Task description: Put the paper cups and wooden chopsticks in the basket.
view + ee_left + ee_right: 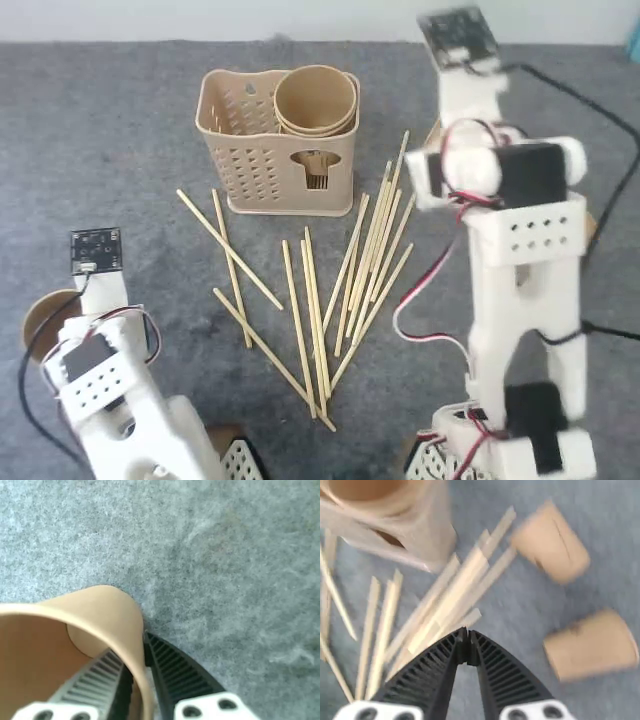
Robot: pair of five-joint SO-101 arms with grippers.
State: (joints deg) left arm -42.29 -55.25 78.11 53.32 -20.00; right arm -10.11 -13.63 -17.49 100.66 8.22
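Observation:
My left gripper (140,652) is shut on the wall of a tan paper cup (75,630), with one finger inside and one outside. That cup (45,315) sits at the front left, beside the left arm. The beige basket (240,150) stands at the back centre with stacked paper cups (315,98) in its right half. Several wooden chopsticks (310,300) lie scattered on the mat in front of it. My right gripper (467,636) is shut and empty above a bundle of chopsticks (445,597). Two paper cups (550,540) (592,645) lie on their sides beside it.
A grey felt mat (120,120) covers the table. The tall right arm (520,260) stands over the right side and hides the mat beneath it. The basket (420,535) with a cup inside is close to the right gripper.

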